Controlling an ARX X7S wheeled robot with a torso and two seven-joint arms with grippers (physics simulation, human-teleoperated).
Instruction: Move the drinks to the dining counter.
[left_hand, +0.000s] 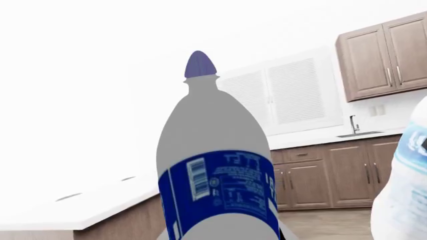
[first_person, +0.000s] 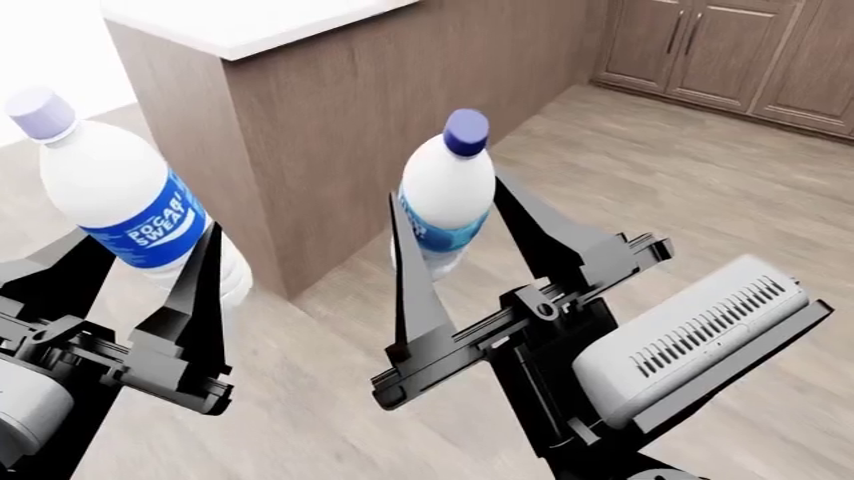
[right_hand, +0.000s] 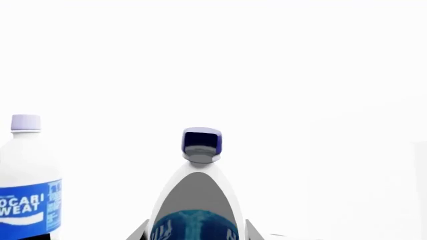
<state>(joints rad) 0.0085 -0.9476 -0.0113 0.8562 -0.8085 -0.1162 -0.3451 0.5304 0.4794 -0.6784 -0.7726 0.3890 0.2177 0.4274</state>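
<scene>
I hold both drinks upright off the floor. My left gripper (first_person: 140, 275) is shut on the bigger milky-white bottle (first_person: 114, 190), which has a blue Pocari Sweat label and a lilac cap; the left wrist view shows this bottle (left_hand: 213, 165) filling the jaws. My right gripper (first_person: 467, 250) is shut on the slimmer bottle (first_person: 447, 185) with the dark blue cap, which the right wrist view shows as a bottle (right_hand: 200, 200) between the fingers. A white-topped counter (first_person: 254, 25) with a brown wooden side stands just ahead. No chairs show, so I cannot tell whether it is the dining counter.
Brown base cabinets (first_person: 721, 50) line the far wall at the upper right. The left wrist view shows a worktop with a sink tap (left_hand: 353, 125), upper cabinets (left_hand: 387, 55) and the near counter's corner (left_hand: 87, 205). Wooden floor (first_person: 667, 180) lies between.
</scene>
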